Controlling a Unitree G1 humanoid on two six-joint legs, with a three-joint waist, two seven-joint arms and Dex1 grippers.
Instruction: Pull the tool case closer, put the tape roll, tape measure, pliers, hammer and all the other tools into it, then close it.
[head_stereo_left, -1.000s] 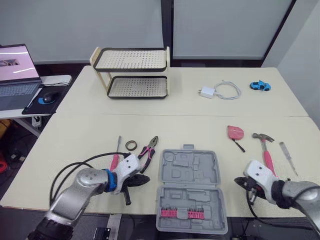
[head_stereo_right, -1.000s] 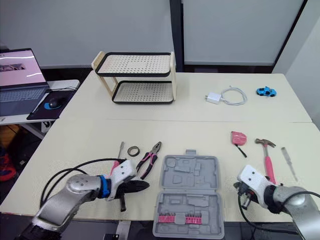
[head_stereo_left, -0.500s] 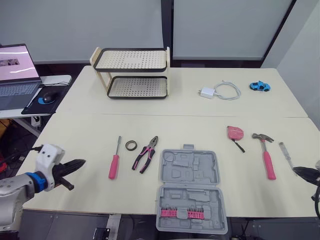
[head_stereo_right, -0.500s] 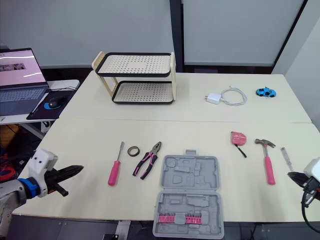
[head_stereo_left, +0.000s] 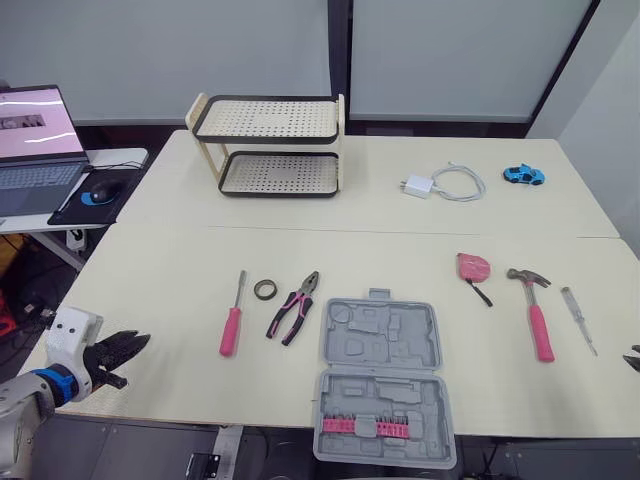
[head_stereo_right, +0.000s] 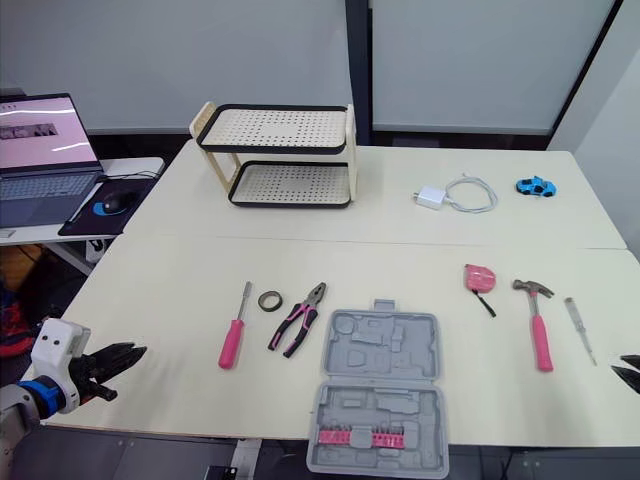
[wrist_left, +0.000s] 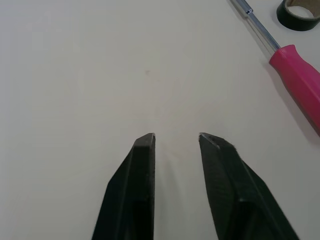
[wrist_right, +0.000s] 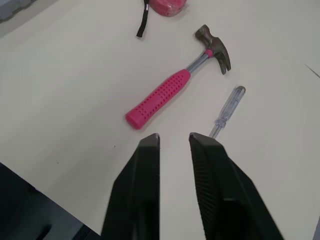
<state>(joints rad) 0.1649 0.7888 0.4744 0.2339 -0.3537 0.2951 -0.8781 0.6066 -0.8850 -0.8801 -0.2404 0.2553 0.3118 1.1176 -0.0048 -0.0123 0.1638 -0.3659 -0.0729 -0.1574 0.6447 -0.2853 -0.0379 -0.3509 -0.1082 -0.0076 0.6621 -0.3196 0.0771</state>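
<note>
The grey tool case (head_stereo_left: 378, 336) lies open at the table's front middle, with pink bits in its near half. To its left lie the pliers (head_stereo_left: 293, 307), the small tape roll (head_stereo_left: 264, 290) and a pink-handled screwdriver (head_stereo_left: 232, 320). Right of the case lie the pink tape measure (head_stereo_left: 472, 266), the pink-handled hammer (head_stereo_left: 533, 312) and a clear screwdriver (head_stereo_left: 577, 315). My left gripper (head_stereo_left: 125, 350) hovers open and empty at the front left corner, well left of the pink screwdriver (wrist_left: 297, 75). My right gripper (wrist_right: 173, 138) is open and empty at the front right edge, near the hammer (wrist_right: 172, 90).
A two-tier perforated rack (head_stereo_left: 270, 145) stands at the back left. A white charger with cable (head_stereo_left: 440, 183) and a blue toy car (head_stereo_left: 522, 174) lie at the back right. A laptop (head_stereo_left: 35, 150) and mouse (head_stereo_left: 95, 195) sit on a side table to the left.
Both arms have drawn outward from beside the case. The left gripper has moved to the front left corner, and the right gripper has slid to the right edge of the view.
</note>
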